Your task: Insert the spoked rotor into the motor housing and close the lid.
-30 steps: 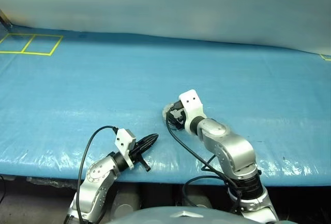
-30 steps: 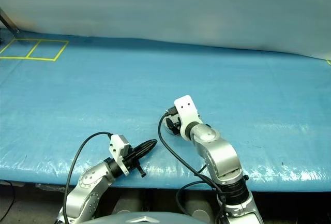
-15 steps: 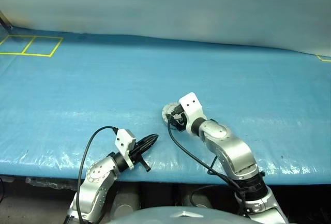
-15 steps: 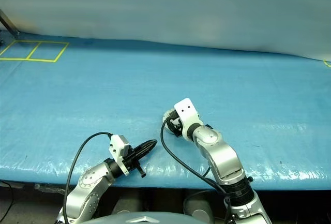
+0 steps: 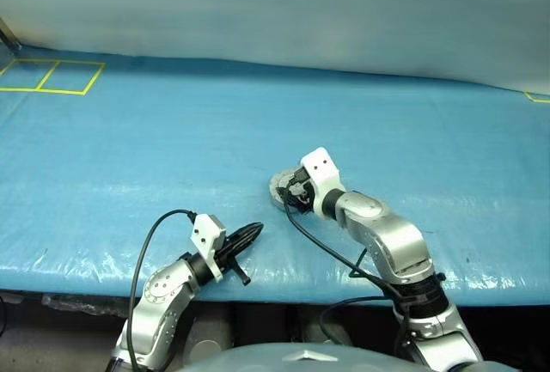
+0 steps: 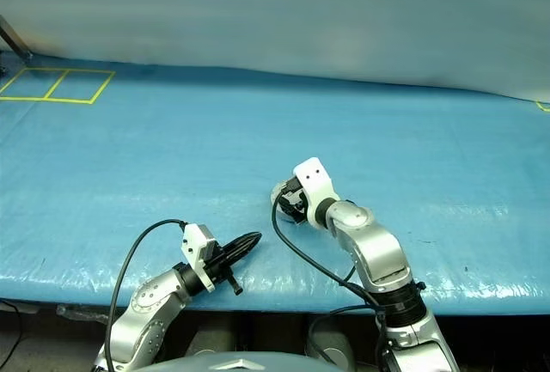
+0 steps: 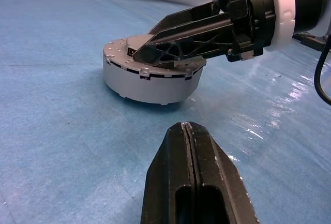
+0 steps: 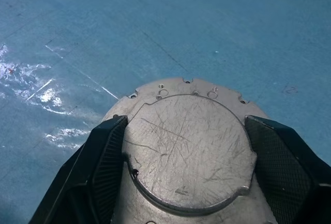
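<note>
The motor housing (image 7: pixel 150 81) is a round silver-grey drum standing on the blue sheet near the table's front middle. Its lid (image 8: pixel 186 146) lies flat on top, smooth scratched face up. My right gripper (image 8: pixel 186 123) reaches over it from the near right side. One black finger (image 8: pixel 106 157) presses each side of the lid's raised round centre. My left gripper (image 7: pixel 187 128) is shut and holds nothing. It points level at the housing from a short way off at the front edge (image 5: pixel 253 232). The spoked rotor is hidden.
A blue plastic sheet (image 5: pixel 172 149) covers the whole table, glossy and wrinkled near the front edge. Yellow tape squares (image 5: pixel 51 74) mark the far left corner. A pale wall stands behind the table. Black cables hang from both wrists.
My right forearm and elbow have swung out to the right and the wrist has turned a little, while its fingers stay at the lid. The left arm has not moved.
</note>
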{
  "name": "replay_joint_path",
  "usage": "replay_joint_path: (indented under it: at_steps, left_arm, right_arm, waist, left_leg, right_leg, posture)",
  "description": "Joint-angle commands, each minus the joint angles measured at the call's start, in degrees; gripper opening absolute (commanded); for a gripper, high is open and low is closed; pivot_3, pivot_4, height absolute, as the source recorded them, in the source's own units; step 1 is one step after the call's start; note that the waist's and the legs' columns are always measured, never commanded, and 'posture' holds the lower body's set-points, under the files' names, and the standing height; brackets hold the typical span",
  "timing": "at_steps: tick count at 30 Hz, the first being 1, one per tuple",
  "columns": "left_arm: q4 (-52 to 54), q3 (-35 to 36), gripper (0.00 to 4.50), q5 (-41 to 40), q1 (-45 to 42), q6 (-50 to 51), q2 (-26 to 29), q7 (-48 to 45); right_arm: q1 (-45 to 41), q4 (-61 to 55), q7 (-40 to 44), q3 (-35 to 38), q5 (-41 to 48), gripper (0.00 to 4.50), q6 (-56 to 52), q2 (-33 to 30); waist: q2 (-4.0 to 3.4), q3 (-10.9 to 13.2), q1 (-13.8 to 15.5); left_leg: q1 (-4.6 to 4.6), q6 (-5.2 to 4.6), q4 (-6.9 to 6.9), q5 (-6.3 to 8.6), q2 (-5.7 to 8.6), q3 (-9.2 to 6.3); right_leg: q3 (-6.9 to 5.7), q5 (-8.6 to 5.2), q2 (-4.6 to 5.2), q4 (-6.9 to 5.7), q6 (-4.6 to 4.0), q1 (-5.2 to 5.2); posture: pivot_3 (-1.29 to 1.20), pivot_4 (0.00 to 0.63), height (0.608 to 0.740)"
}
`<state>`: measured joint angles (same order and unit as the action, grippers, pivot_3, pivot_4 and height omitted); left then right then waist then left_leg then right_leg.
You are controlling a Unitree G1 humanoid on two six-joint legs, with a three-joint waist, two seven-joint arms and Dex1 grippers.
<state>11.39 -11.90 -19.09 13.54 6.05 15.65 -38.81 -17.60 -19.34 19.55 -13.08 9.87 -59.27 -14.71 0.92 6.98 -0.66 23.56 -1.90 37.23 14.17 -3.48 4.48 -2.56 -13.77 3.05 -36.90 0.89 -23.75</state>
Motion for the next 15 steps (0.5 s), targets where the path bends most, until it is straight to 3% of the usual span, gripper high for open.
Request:
replay_joint_path:
  at_steps: [1, 15]
  left_arm:
    - [0.8, -0.5, 0.00, -0.2, 0.0, -0.1, -0.5, -0.1]
    - [0.7, -0.4, 0.00, -0.1, -0.1, 0.0, -0.7, -0.1]
  right_arm:
    - [0.5, 3.2, 0.7, -0.1, 0.9, 3.27, -5.7, -1.3]
    - [3.3, 8.4, 7.4, -3.7, 0.1, 3.27, 11.3, -5.9]
  waist:
    - [0.00, 0.0, 0.0]
    - [-0.02, 0.0, -0.1]
  left_leg:
    - [0.01, 0.00, -0.01, 0.00, 0.00, 0.00]
    - [0.03, -0.04, -0.06, 0.03, 0.03, 0.01]
  right_leg:
    - [0.00, 0.00, 0.00, 0.01, 0.00, -0.01]
    - [-0.03, -0.12, -0.06, 0.05, 0.15, -0.02]
  posture:
    - [0.00, 0.150, 0.740]
    - [0.00, 0.150, 0.740]
